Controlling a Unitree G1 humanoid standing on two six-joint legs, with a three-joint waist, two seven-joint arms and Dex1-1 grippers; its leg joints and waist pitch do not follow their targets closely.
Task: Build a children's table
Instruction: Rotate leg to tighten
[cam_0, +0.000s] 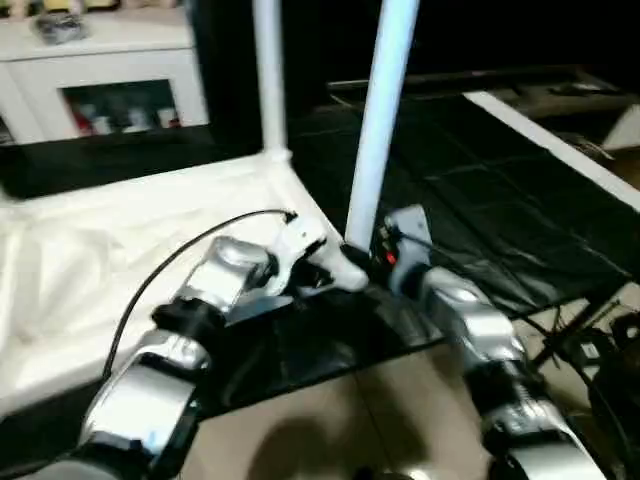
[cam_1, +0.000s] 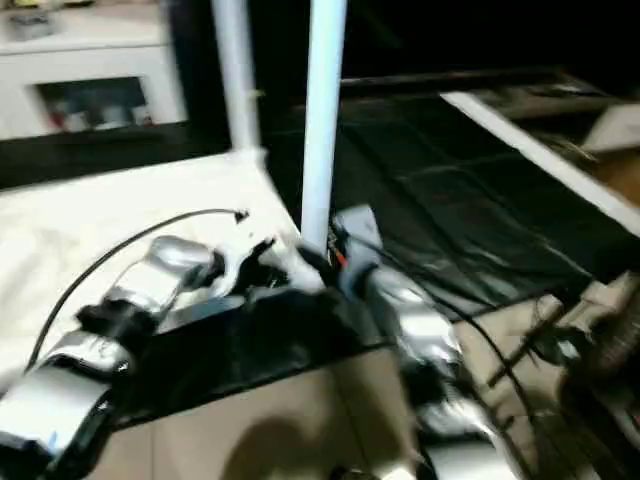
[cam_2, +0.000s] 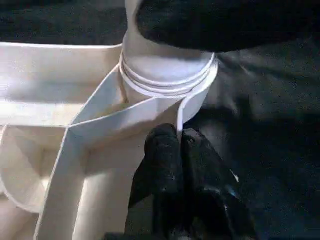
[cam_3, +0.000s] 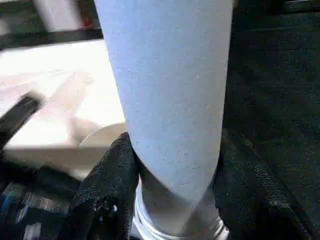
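Observation:
The white tabletop (cam_0: 120, 240) lies upside down, ribbed underside up, on a black surface. One white leg (cam_0: 268, 80) stands upright in the far corner socket. A second leg (cam_0: 382, 120) stands in the near corner socket (cam_2: 170, 75), its threaded base seated in the ring. My right gripper (cam_0: 375, 250) is shut on this leg just above the socket, with a black finger (cam_3: 112, 170) on each side of the tube. My left gripper (cam_2: 179, 145) is shut on the thin rim wall of the tabletop right beside that socket.
A white glass-door cabinet (cam_0: 110, 70) stands at the back left. Black sheeting (cam_0: 480, 200) covers the surface to the right, crossed by a white strip (cam_0: 560, 150). Tan floor (cam_0: 330, 420) lies in front, with dark stands and cables (cam_0: 600, 350) at the right.

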